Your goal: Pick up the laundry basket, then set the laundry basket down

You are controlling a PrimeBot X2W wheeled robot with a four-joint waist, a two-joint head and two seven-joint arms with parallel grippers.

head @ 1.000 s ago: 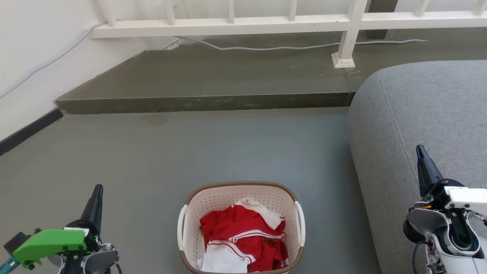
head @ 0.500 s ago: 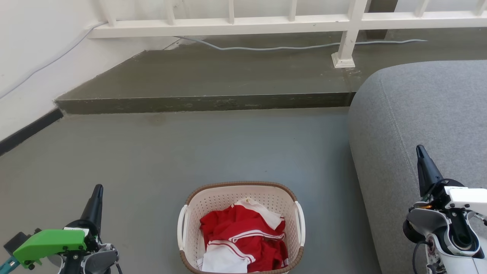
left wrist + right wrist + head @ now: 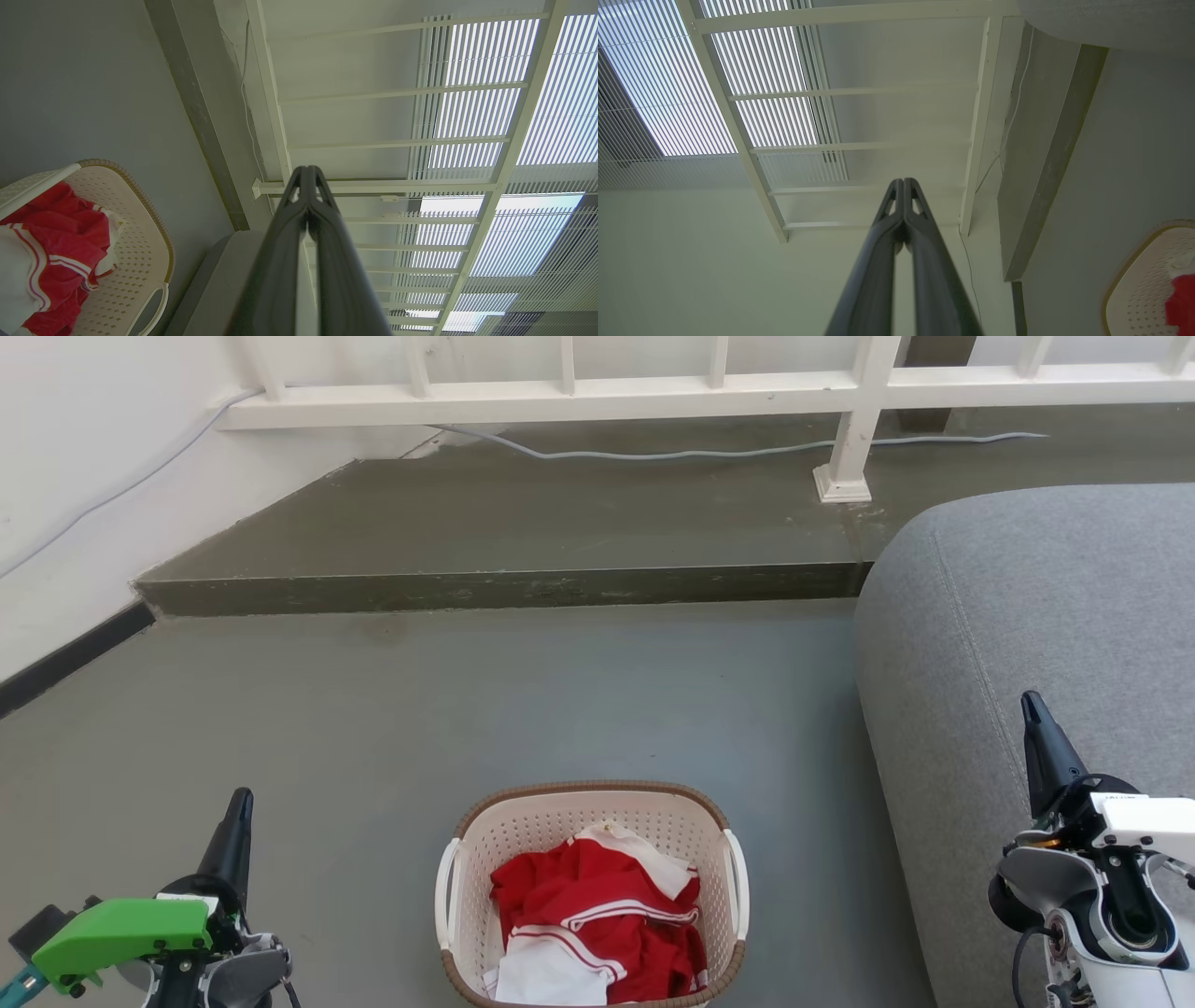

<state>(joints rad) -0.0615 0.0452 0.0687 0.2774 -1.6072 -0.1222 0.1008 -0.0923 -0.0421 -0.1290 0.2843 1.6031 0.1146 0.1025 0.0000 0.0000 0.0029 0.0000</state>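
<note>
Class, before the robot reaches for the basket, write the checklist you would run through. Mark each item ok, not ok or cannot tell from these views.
1. The basket stands upright on the floor: ok.
2. The clothes lie inside the rim: ok.
3. The left handle and right handle are uncovered: ok.
4. The left gripper is open for a grasp: not ok, its fingers are shut.
5. The right gripper is open for a grasp: not ok, its fingers are shut.
6. Each gripper is at its handle: not ok, both are apart from the basket, one on each side.

Black left hand (image 3: 240,800), green cover (image 3: 121,929)
</note>
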